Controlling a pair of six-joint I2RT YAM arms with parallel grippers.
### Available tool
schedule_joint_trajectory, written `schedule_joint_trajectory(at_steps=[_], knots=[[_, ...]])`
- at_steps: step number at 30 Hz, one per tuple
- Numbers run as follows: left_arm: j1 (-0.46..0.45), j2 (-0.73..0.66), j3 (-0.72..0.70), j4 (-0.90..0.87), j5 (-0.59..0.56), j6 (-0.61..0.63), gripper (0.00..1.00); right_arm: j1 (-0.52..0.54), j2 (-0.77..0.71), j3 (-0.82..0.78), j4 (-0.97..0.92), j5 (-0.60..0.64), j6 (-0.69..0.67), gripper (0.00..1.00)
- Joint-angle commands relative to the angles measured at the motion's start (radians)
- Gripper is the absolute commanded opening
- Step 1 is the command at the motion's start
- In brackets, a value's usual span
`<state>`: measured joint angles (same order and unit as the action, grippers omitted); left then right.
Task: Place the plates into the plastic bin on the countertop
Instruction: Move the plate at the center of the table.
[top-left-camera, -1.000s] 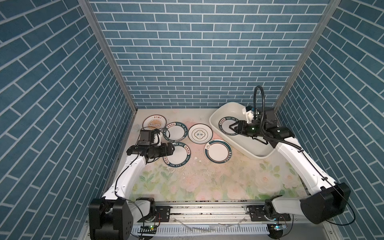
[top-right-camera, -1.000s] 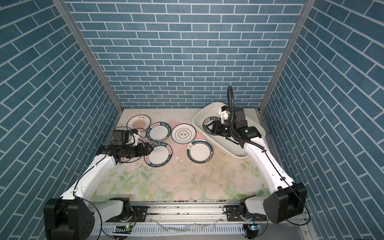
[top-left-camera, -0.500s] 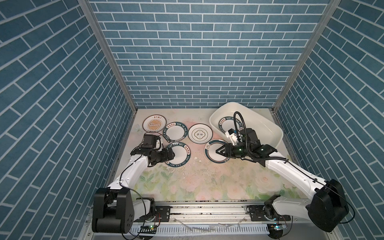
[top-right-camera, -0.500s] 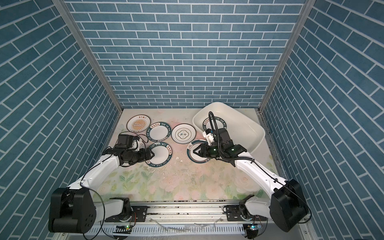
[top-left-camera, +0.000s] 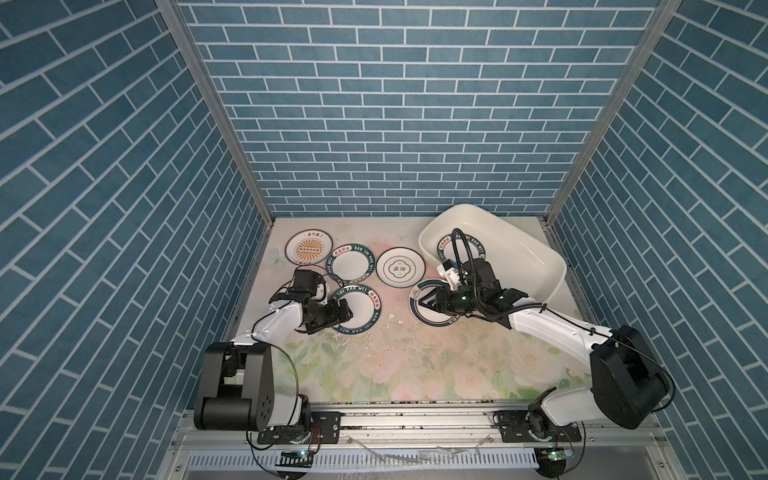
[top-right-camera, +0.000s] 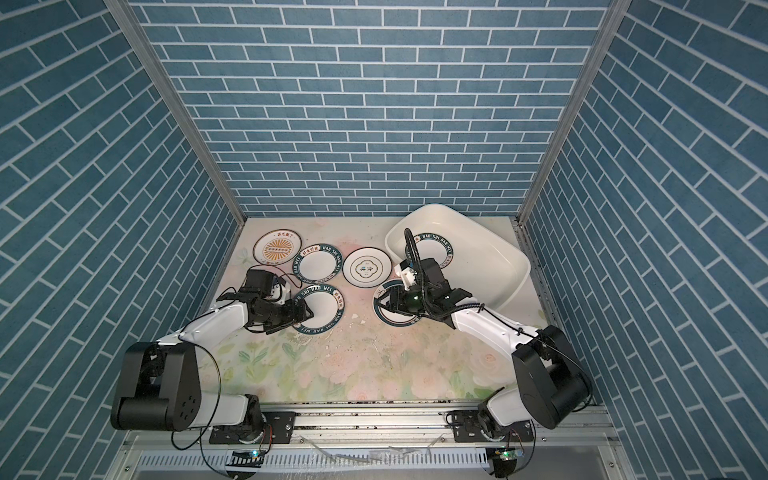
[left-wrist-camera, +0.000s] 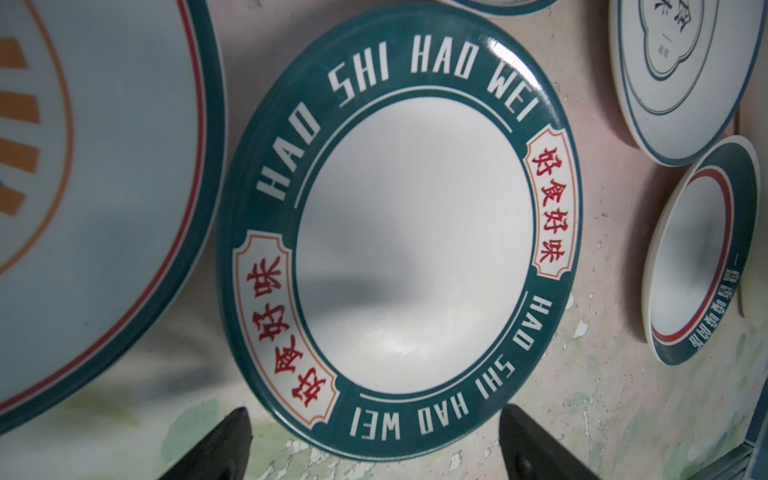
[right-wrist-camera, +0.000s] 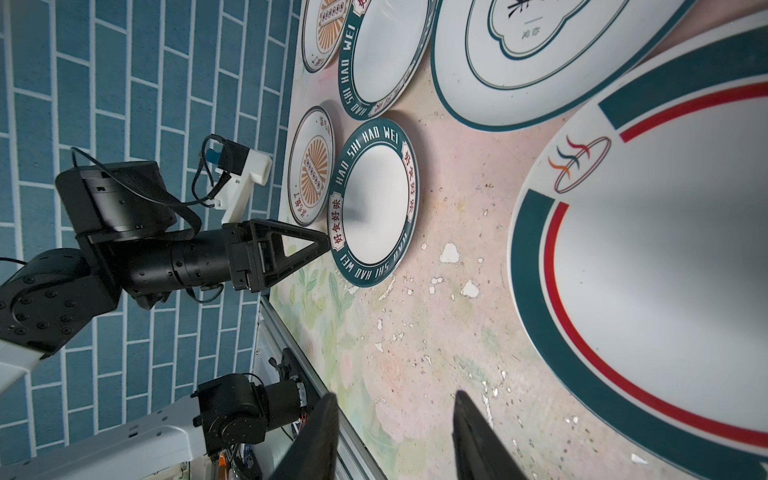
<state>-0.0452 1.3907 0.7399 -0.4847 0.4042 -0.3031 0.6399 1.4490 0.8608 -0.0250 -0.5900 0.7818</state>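
The left gripper (left-wrist-camera: 374, 419), jaws wide and empty, straddles the rim of a round white plate with dark green lettered rim (left-wrist-camera: 415, 249) on the floral countertop (top-left-camera: 415, 353). The right gripper (right-wrist-camera: 395, 399), jaws partly apart and empty, hovers at the edge of a green-ringed white plate (right-wrist-camera: 665, 270). 1 lettered plate (top-right-camera: 432, 253) lies in the cream plastic bin (top-left-camera: 519, 249).

"HAO SHI HAO WEI" twice round green rim of plate (left-wrist-camera: 411, 245); red 好食好味 in two panels
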Motion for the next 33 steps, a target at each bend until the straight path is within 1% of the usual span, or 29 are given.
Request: schedule_joint_trajectory(at_steps=[1,6,11,14,19,26,29,33], knots=[[0.007,-0.008,0.004,-0.009,-0.028,0.013,0.94,0.011,0.026,0.012,0.039,0.004,0.027,0.46],[0.007,0.012,0.011,0.004,-0.016,0.009,0.94,0.016,0.076,0.02,0.072,-0.003,0.034,0.46],[0.006,0.016,-0.002,0.053,0.047,0.027,0.95,0.015,0.108,0.032,0.083,-0.003,0.038,0.46],[0.003,0.009,-0.017,0.082,0.048,0.034,0.95,0.015,0.116,0.039,0.069,-0.006,0.032,0.45],[0.001,0.043,0.002,0.084,0.038,0.056,0.94,0.015,0.141,0.055,0.052,0.009,0.026,0.46],[-0.047,0.103,0.043,0.109,0.041,0.066,0.92,0.016,0.187,0.073,0.047,0.031,0.023,0.47],[-0.066,0.106,0.037,0.16,0.059,0.073,0.92,0.015,0.206,0.082,0.042,0.041,0.016,0.47],[-0.099,0.124,0.055,0.179,0.083,0.072,0.91,0.016,0.246,0.103,0.04,0.059,0.013,0.48]])
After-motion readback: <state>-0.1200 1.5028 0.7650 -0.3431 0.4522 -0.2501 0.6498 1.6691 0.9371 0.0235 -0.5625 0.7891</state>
